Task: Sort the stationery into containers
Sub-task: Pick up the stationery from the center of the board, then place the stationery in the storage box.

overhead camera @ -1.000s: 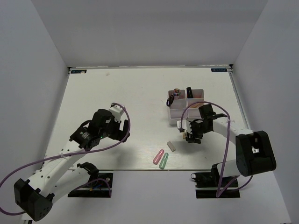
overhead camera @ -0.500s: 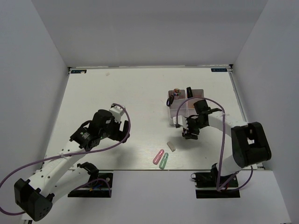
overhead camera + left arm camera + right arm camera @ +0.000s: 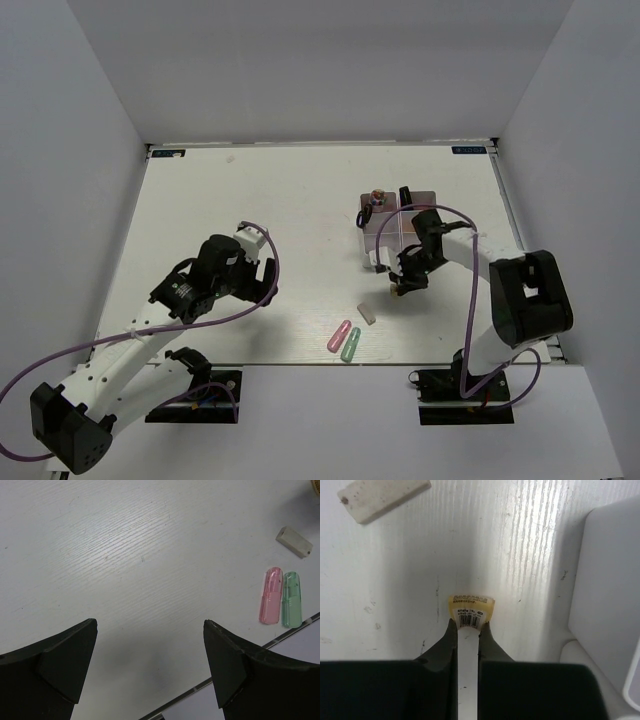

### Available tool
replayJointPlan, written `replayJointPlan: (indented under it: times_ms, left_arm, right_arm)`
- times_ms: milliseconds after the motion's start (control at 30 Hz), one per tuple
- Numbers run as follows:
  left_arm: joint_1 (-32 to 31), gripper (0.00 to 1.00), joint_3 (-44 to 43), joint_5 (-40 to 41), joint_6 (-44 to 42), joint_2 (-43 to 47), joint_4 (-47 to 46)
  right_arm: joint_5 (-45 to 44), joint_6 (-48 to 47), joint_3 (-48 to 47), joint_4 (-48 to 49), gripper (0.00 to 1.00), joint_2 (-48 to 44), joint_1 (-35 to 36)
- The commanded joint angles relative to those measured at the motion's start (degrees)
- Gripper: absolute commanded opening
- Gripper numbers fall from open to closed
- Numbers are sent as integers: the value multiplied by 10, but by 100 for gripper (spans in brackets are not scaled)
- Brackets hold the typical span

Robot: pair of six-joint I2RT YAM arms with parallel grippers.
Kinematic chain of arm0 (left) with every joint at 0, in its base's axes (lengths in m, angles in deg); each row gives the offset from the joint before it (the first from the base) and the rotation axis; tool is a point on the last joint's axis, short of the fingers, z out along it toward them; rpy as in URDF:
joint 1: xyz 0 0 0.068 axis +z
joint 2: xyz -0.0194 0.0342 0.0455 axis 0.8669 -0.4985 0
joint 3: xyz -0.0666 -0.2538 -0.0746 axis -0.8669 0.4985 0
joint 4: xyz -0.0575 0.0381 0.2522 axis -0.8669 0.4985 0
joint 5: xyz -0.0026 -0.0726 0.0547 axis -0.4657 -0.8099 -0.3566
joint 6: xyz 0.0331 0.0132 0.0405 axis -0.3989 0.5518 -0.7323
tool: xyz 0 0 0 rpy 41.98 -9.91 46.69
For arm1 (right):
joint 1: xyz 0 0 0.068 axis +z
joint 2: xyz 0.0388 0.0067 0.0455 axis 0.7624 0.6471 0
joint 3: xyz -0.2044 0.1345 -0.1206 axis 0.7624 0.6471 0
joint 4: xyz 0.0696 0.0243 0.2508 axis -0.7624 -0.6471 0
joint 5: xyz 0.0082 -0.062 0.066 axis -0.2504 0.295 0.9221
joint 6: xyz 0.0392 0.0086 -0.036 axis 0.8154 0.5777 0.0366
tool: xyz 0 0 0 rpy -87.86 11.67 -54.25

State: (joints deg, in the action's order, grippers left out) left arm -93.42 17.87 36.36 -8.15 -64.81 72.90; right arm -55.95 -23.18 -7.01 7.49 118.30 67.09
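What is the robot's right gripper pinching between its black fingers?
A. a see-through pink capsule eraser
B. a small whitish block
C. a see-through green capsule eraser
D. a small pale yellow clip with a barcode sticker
D: the right wrist view shows the right gripper closed on the pale yellow clip, while the pink capsule eraser, green capsule eraser and whitish block lie free on the table.
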Motion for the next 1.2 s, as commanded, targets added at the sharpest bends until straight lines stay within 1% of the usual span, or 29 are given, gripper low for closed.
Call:
replayJointPlan:
  times_ms: [0,33,133,167,200,233,267,367,400,500,533,633,767,833,1033,1100,1133,1167]
  left_arm:
    - [2,97,2,-3,-5,12,-10]
    - [4,97,3,-2,-5,10,-8]
    - [2,97,5,-4,-6,9,-8]
    - [3,97,3,-6,-5,9,-8]
    - [1,97,4,-9,-6,6,-10]
    - [3,97,4,-11,-7,5,-10]
    - [2,97,5,-15,-7,4,-11]
    - [2,97,5,-23,-8,1,-12]
    - [2,97,5,-25,-8,1,-13]
    - [1,97,7,-26,-7,-1,-15]
    - [1,97,6,-25,-7,0,-13]
    - [2,97,6,-25,-9,-2,-13]
    - [2,97,7,-25,-9,-2,-13]
    - [1,97,7,-25,-10,-2,-15]
    - [2,97,8,-28,-8,-8,-11]
    - [1,97,8,-30,-9,-7,-13]
    - [2,97,9,-30,-10,-7,-12]
    - [2,97,8,-28,-8,-8,-12]
  right_arm:
    - [3,-1,23,-32,0,-42,3]
    - [7,2,35,-28,0,-54,3]
    - [34,37,47,-21,0,-135,4]
    - [37,66,49,-16,0,-148,4]
    - [32,77,49,5,0,-163,1]
    - [26,84,56,14,0,-207,3]
    - [16,110,56,21,0,-218,1]
    - [-12,137,24,8,0,-242,0]
    - [-36,140,19,9,0,-248,-1]
    - [-64,155,5,24,0,-253,-4]
    - [-98,163,3,31,0,-252,-4]
    - [-168,191,-8,104,0,-242,-1]
    - [-240,206,-17,152,0,-220,-4]
    - [-262,208,-22,172,0,-212,-3]
    - [-282,208,-30,195,0,-168,-4]
    - [-284,207,-31,208,4,-156,1]
    - [-284,207,-32,211,9,-154,-1]
    - [-284,207,-36,205,11,-149,-1]
